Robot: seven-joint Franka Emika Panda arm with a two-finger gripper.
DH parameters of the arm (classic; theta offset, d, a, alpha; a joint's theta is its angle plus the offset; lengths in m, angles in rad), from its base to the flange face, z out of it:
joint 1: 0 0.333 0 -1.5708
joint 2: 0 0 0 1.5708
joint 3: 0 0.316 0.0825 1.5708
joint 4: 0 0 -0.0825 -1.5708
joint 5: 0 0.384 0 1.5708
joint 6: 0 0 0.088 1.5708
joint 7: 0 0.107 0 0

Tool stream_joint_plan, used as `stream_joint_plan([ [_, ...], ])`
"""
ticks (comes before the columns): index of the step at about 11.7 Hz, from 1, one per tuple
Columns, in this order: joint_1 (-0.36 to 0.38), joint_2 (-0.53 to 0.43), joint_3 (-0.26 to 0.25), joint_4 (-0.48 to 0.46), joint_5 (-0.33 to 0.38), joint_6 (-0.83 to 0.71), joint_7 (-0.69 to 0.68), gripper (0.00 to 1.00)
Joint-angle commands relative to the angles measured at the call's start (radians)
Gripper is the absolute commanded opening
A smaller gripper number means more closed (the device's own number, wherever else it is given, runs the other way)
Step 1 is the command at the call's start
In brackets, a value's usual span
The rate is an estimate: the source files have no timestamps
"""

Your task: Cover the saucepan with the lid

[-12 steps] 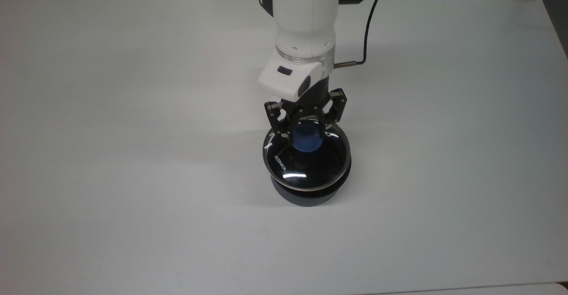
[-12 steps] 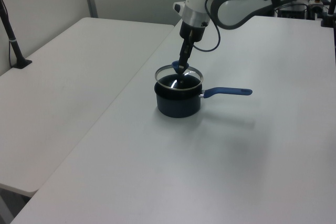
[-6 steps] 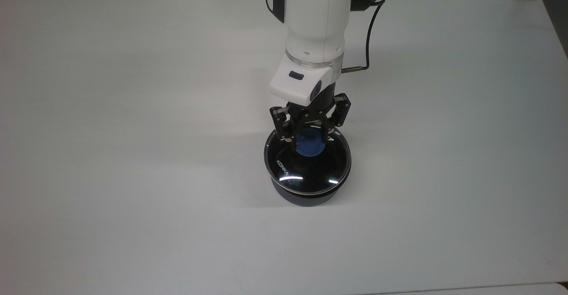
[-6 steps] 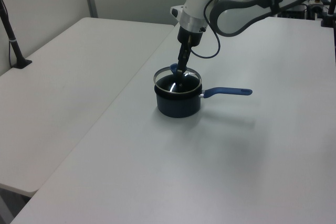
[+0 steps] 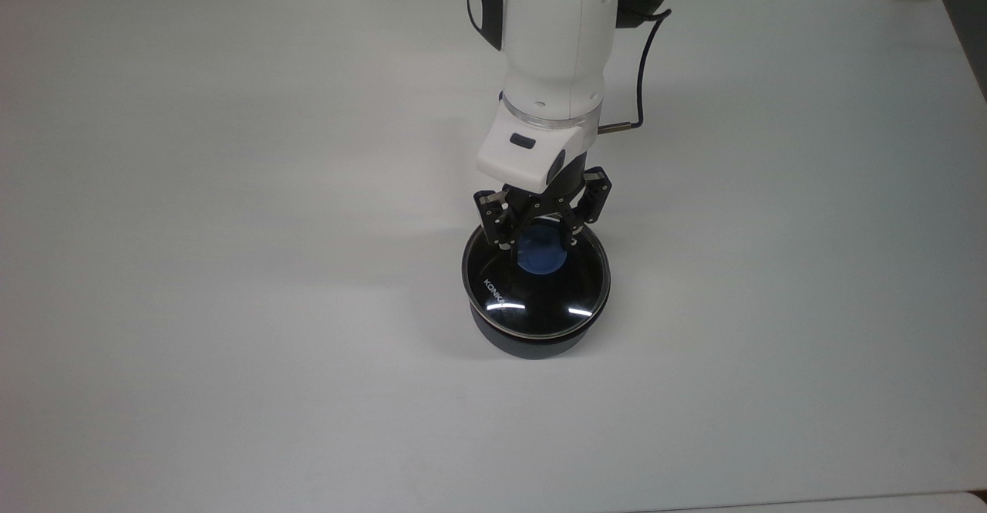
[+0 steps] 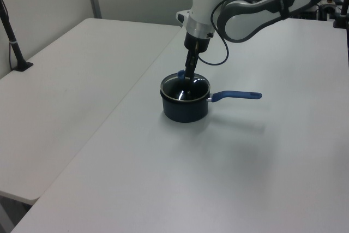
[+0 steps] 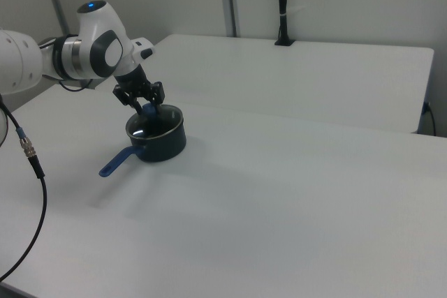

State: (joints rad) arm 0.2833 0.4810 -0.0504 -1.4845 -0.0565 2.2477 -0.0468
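On the white table (image 5: 231, 266) we see the small dark round saucepan (image 5: 532, 339) at centre, its clear glass lid (image 5: 540, 297) seemingly seated level on the rim. At 12 o'clock, the black two-finger gripper (image 5: 541, 241) clasps its blue knob (image 5: 540, 254).

The arm (image 5: 559, 27) has smooth white shells with dark grey joint sections and a clear ring at the wrist. A blue light (image 7: 92, 5) glows on one joint cap. A white block with a dark oval button (image 5: 522, 141) sits below the wrist. A black cable (image 5: 644, 58) ends in a metal plug. The tool (image 5: 543, 237) is black, with small pale screws along its linkages.
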Motion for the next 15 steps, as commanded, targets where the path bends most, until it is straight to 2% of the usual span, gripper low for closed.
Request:
stream_joint_plan([
  [1,0.016,-0.015,-0.011,-0.014,-0.014,-0.048,0.030,0.55],
  [2,0.014,-0.015,-0.011,-0.016,-0.009,-0.048,0.031,0.84],
  [3,0.008,-0.016,-0.011,-0.014,-0.008,-0.048,0.031,1.00],
  [5,0.004,-0.051,-0.019,-0.011,-0.008,-0.107,0.031,1.00],
  [7,-0.006,-0.145,-0.025,-0.017,-0.008,-0.263,0.057,1.00],
  [9,-0.035,-0.226,-0.025,-0.020,-0.009,-0.418,0.184,1.00],
  [10,-0.041,-0.267,-0.025,-0.042,-0.012,-0.474,0.191,1.00],
  [13,-0.084,-0.424,-0.017,-0.173,-0.016,-0.494,0.179,1.00],
  [15,-0.143,-0.459,0.003,-0.188,-0.013,-0.569,0.131,1.00],
])
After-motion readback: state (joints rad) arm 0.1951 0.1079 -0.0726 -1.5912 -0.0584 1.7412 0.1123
